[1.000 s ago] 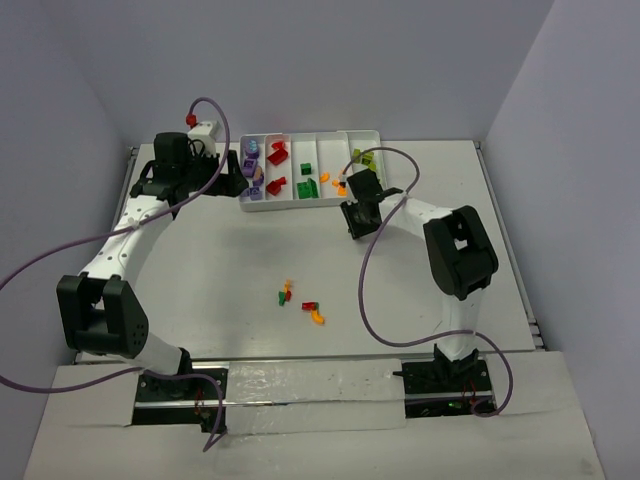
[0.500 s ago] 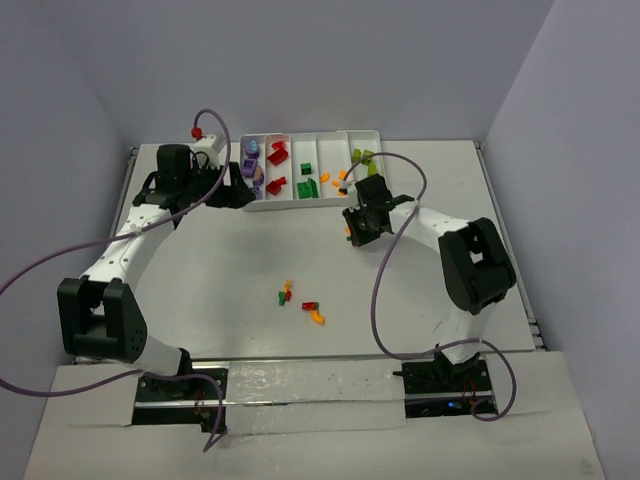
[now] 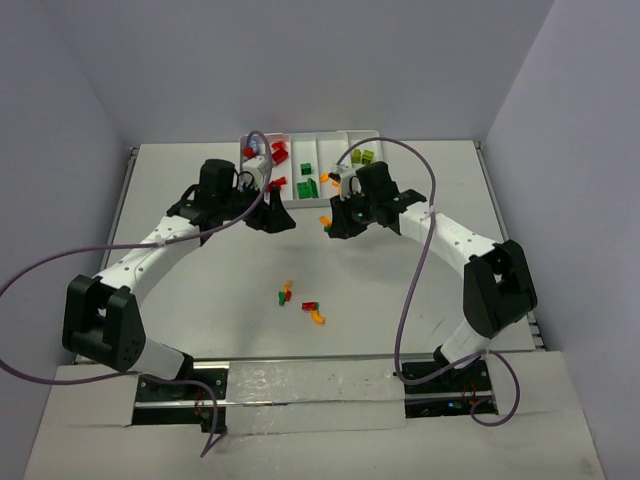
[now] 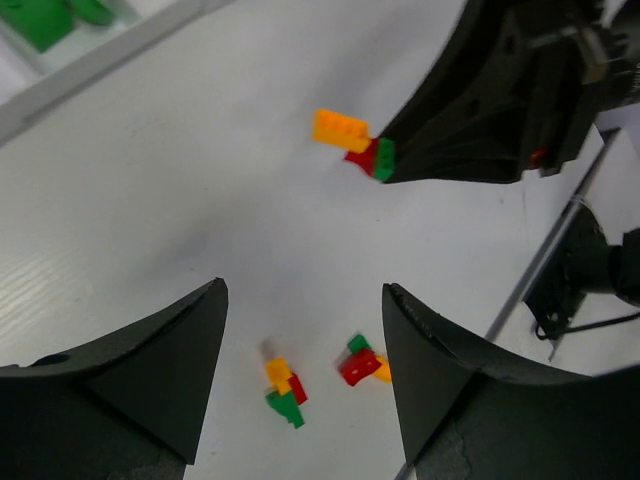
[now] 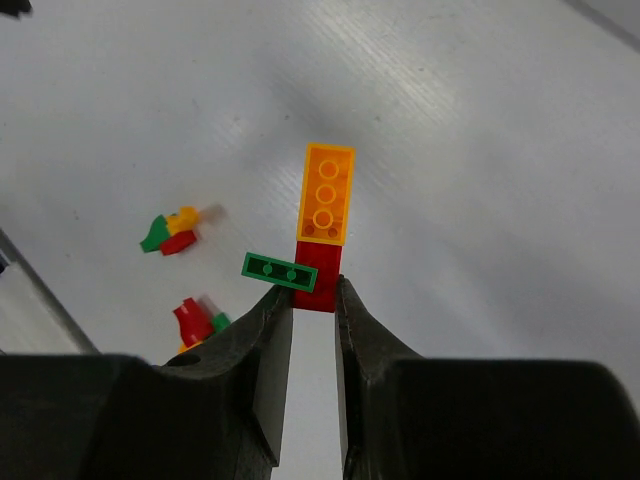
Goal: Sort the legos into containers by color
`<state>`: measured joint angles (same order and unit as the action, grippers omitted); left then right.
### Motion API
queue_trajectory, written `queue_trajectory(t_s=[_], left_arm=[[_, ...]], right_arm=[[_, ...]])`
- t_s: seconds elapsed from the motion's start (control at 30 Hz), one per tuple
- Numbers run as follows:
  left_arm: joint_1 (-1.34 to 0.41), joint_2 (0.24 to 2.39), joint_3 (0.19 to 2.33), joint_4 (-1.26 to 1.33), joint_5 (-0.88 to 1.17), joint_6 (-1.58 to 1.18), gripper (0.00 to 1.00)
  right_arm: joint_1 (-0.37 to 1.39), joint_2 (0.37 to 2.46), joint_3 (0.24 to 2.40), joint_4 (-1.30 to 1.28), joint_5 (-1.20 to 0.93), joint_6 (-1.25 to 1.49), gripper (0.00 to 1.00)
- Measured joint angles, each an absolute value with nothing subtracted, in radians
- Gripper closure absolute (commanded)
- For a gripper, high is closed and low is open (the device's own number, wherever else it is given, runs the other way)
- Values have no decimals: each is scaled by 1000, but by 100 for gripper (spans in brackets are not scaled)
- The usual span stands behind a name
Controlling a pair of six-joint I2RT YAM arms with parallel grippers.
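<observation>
My right gripper [image 3: 329, 225] is shut on a joined stack of legos: a red brick [image 5: 318, 274] between the fingers, an orange brick [image 5: 327, 194] beyond it and a dark green plate [image 5: 280, 271] on its side. It holds the stack above the table in front of the white tray [image 3: 320, 133]. My left gripper [image 3: 284, 220] is open and empty just left of it. Through its fingers [image 4: 150, 380] I see two loose lego clusters [image 4: 283, 390] [image 4: 360, 363] on the table. The held stack [image 4: 352, 142] also shows there.
The tray's compartments hold red [image 3: 278, 152], dark green [image 3: 307, 184], lime [image 3: 363, 157] and orange [image 3: 325, 178] legos; the arms hide part of the tray. Loose clusters lie mid-table [image 3: 285, 293] [image 3: 314, 313]. The grippers are close together. Purple cables arc over both arms.
Both grippers moved from beside the tray toward the table's middle. The right one closed on the stack and lifted it. The left one swung right and toward the front.
</observation>
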<state>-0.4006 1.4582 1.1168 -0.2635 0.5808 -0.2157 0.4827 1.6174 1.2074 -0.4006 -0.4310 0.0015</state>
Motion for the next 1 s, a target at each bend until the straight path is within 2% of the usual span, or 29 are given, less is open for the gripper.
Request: queue_trajectory(t_s=[0.27, 0.83, 1.0], left_arm=[[-493, 1503, 1125, -249, 579, -213, 45], [-587, 1547, 1163, -249, 493, -167, 49], [-607, 1566, 1165, -249, 470, -152, 53]], right_arm=[[518, 1645, 1260, -449, -465, 62, 100], [518, 1660, 1272, -473, -542, 112, 100], [518, 1660, 1272, -474, -546, 112, 100]])
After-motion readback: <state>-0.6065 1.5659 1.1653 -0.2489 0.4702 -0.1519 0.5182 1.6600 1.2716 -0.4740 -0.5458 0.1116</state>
